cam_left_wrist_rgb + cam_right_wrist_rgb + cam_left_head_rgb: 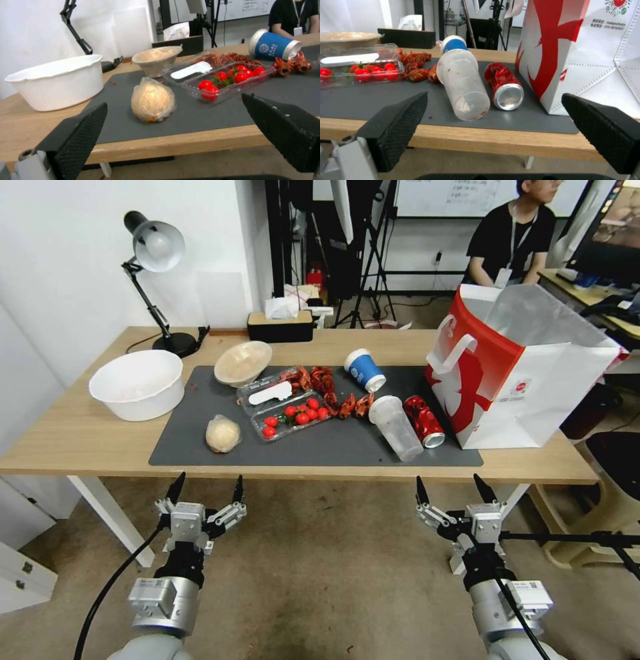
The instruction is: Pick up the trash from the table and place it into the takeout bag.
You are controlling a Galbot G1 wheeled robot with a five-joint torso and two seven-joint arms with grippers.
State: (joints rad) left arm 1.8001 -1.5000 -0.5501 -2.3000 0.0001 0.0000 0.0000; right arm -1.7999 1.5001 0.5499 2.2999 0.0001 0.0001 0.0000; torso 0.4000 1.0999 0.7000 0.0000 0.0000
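- The table [80,437] carries a dark grey mat [333,443], the landmark for the rest.
- The takeout bag [533,380] stands upright with its mouth open at the mat's right end, red front toward the mat, one corner resting on it.
- A big white bowl [137,383] sits on bare wood just off the mat's left edge; a desk lamp [157,247] stands behind it, and a black tissue box [280,327] stands beyond the mat's far edge.
- A clear tray of red tomatoes [287,410] lies at the mat's middle, with reddish crayfish shells [337,397] scattered along its far-right side.
- The shallow beige bowl [243,362] leans tilted on the mat's far-left part, touching the tray's corner.
- The clear plastic cup [396,427] lies on its side on the mat's right part, just beside the red drink can [424,421], which lies close to the bag's base.
- The blue paper cup [365,370] lies tipped over near the mat's far edge, behind the clear cup.
- The plastic-wrapped pale round lump [223,434] rests on the mat's near-left part.
- The left gripper [205,491] hangs above and just in front of the table's near edge, off the mat's near-left, fingers spread wide and empty; in its wrist view the lump [152,99] lies ahead between them, well apart.
- The right gripper [455,491] hangs likewise off the mat's near-right, fingers spread and empty; cup [462,77] and can [504,86] lie ahead between them, untouched.
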